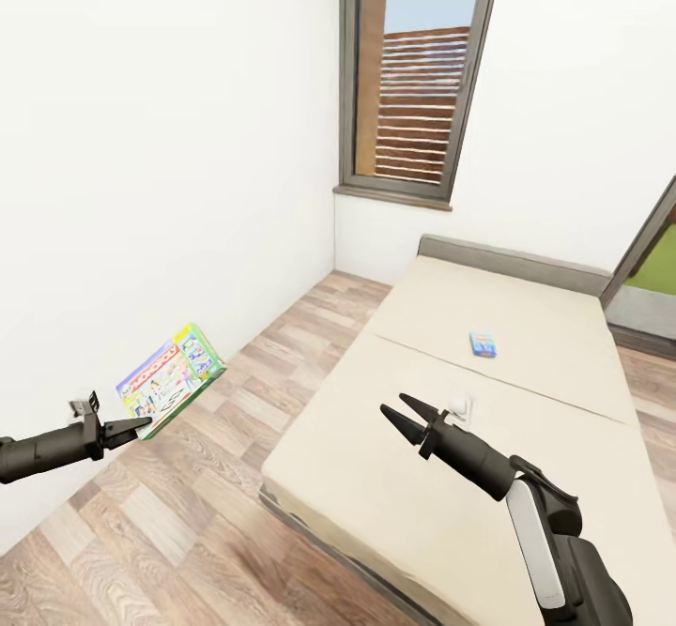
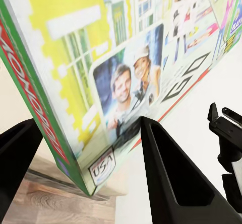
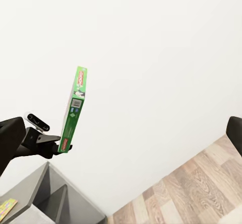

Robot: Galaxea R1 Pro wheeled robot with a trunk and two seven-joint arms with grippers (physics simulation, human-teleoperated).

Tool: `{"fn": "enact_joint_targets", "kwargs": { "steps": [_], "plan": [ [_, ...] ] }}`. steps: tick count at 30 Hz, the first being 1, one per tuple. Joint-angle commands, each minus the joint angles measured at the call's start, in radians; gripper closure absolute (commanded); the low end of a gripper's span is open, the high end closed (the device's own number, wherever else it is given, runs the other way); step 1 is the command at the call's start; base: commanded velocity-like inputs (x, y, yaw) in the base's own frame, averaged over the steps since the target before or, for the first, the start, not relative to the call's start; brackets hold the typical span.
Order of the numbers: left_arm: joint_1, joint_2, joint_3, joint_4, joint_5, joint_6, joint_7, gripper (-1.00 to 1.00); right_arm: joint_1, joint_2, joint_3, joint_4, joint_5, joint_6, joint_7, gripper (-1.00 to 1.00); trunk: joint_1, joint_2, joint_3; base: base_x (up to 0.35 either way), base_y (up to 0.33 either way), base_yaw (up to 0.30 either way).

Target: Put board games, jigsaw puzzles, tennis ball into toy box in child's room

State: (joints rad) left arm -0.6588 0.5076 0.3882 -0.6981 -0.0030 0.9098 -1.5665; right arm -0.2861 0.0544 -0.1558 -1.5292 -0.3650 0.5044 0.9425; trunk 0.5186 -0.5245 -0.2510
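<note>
Head view: the bed (image 1: pixel 451 438) is seen with its beige mattress, grey headboard at the far end and wood-plank floor (image 1: pixel 207 504) beside it; a tall dark-framed window (image 1: pixel 418 72) stands in the white wall beyond the headboard.
Left wrist view: the printed lid of the large board game (image 2: pixel 126 68) is seen close up, with two smiling faces, a yellow house and a red strip along the green edge.
Right wrist view: the same box (image 3: pixel 73 110) is seen edge-on against the white wall, upright, with a grey piece of furniture (image 3: pixel 45 199) below it that cannot be identified.
Board games counted: two; the large board game (image 1: pixel 171 379) is held over the floor beside the bed, and the small blue board game (image 1: pixel 483 344) lies flat on the mattress, toward the headboard.
Left claw (image 1: pixel 141 429): closed on a lower corner of the large board game, one finger on each face, the box tilted upward.
Left arm: stretched out low over the floor, beside the bed.
Right claw (image 1: pixel 402 413): spread open, nothing held.
Right arm: raised over the bed's near half, claw pointed toward the left claw.
</note>
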Motion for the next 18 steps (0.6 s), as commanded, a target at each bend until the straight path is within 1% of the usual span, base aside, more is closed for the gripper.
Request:
{"fn": "enact_joint_targets", "kwargs": {
  "steps": [1, 18],
  "plan": [
    [-0.001, 0.0, 0.0, 0.0, -0.002, 0.009, -0.004, 1.0, -0.001, 0.001, -0.002, 0.0, -0.005, 0.008, 0.002, -1.0, 0.0, -0.001, 0.0, 0.0, 0.0, 0.11],
    [-0.001, 0.0, 0.0, 0.0, -0.002, 0.011, -0.004, 1.0, -0.001, 0.001, -0.001, 0.0, -0.004, 0.008, 0.002, -1.0, 0.0, -0.001, 0.026, 0.0, 0.0, 0.109]
  ]
}}
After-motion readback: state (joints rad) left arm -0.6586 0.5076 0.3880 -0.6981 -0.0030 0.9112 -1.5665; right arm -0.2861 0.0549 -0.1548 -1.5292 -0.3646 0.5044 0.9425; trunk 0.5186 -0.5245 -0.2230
